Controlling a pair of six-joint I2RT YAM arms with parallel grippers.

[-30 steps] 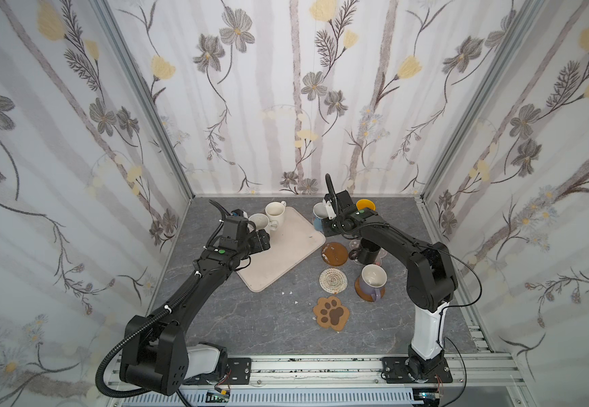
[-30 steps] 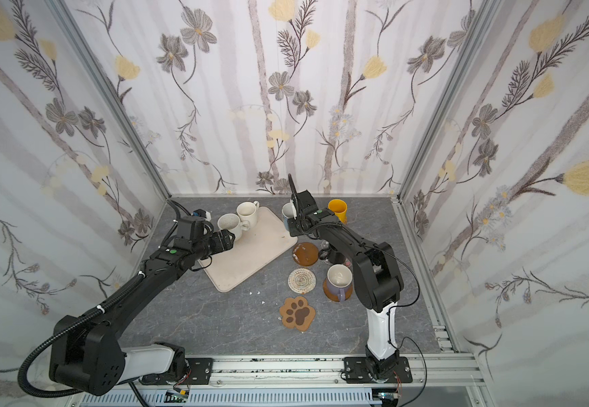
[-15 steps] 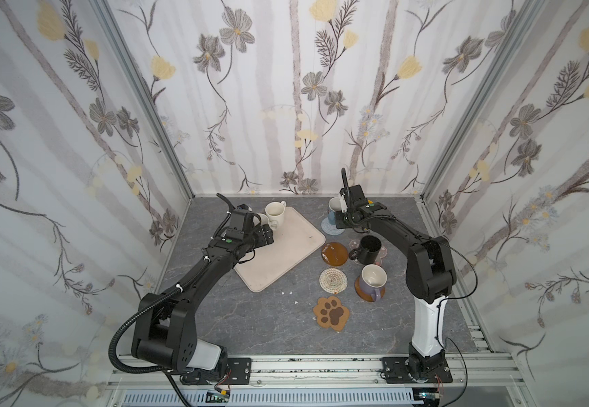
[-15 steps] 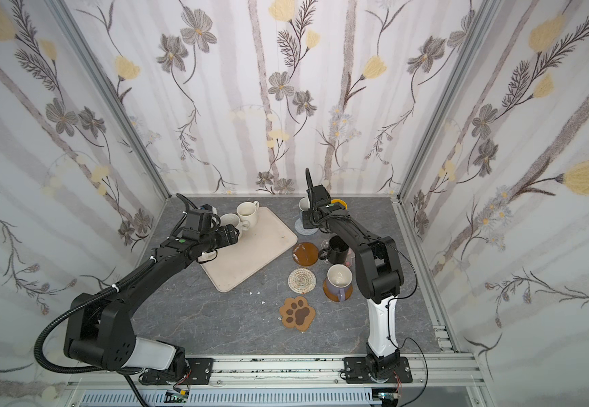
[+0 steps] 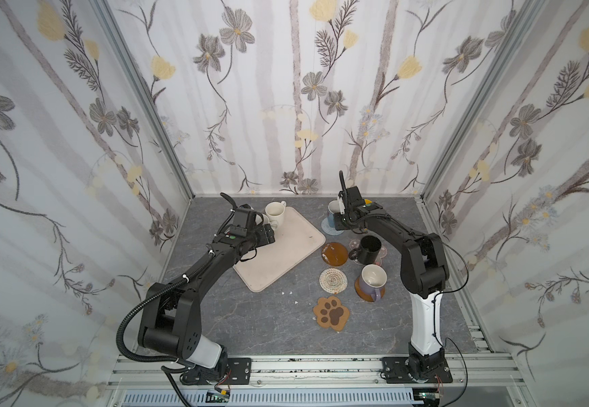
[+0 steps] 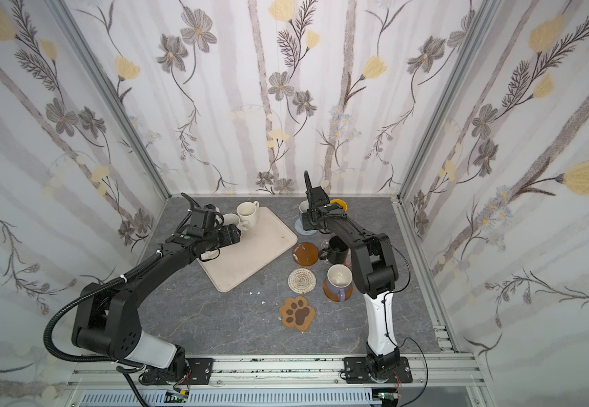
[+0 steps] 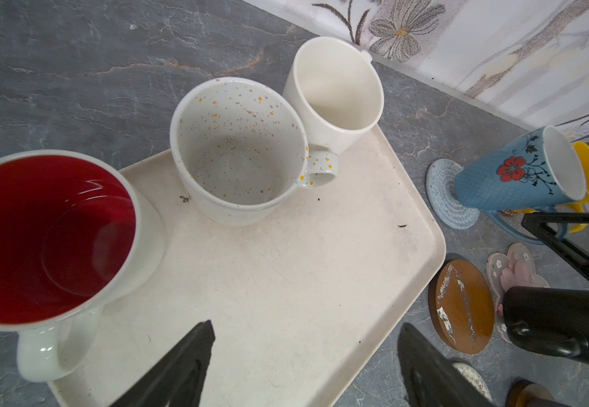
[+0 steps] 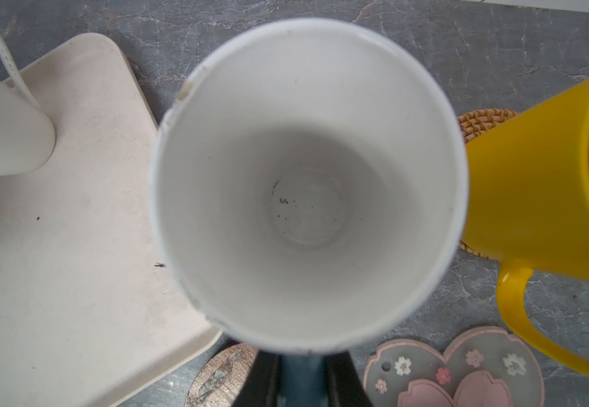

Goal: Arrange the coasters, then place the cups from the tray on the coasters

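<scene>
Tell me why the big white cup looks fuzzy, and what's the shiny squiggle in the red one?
Right wrist view: that is the white inside of the light blue cup, so close to the lens that its rim blurs; the yellow cup beside it is soft too. Left wrist view: the squiggle is light glaring off the glossy inside of the red-lined cup.

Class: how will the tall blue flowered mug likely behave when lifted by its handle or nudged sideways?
The blue mug looks tall with a narrower base, so a sideways nudge may tip it. Its glossy glaze suggests rigid, slick, chippable ceramic. Gripped only at its side handle, it might swing.
</scene>
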